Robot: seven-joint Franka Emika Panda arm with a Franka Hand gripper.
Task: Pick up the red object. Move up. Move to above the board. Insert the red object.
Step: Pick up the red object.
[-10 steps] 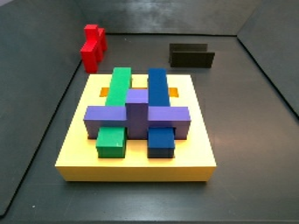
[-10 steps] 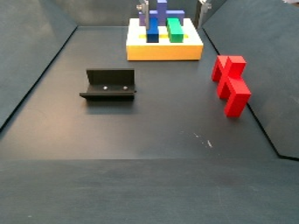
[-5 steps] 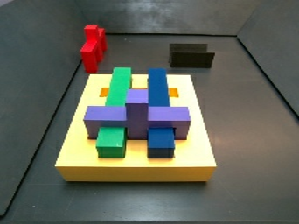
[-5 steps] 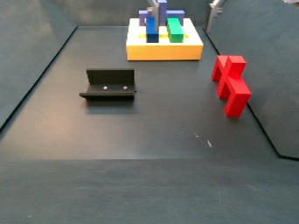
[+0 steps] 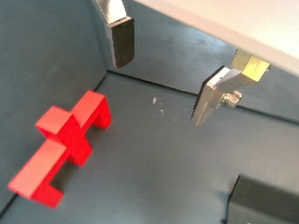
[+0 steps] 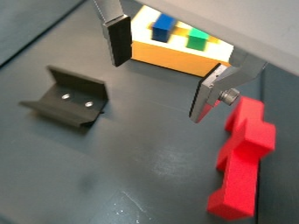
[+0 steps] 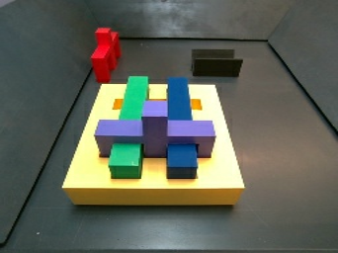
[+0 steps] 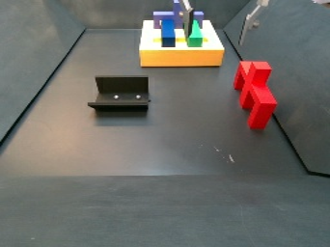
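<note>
In a wrist view the gripper (image 5: 163, 77) is hanging with fingers spread wide and empty, and the red object (image 5: 66, 143) is lying on the dark floor (image 5: 176, 166) off to one side of them; a straight descent would likely miss it.

In a side view the red object (image 8: 256, 93) is sitting near the floor's right edge, close to the wall, which could crowd a finger. The fixture (image 8: 122, 95) and the board (image 8: 180, 51) are standing well apart from it.
</note>
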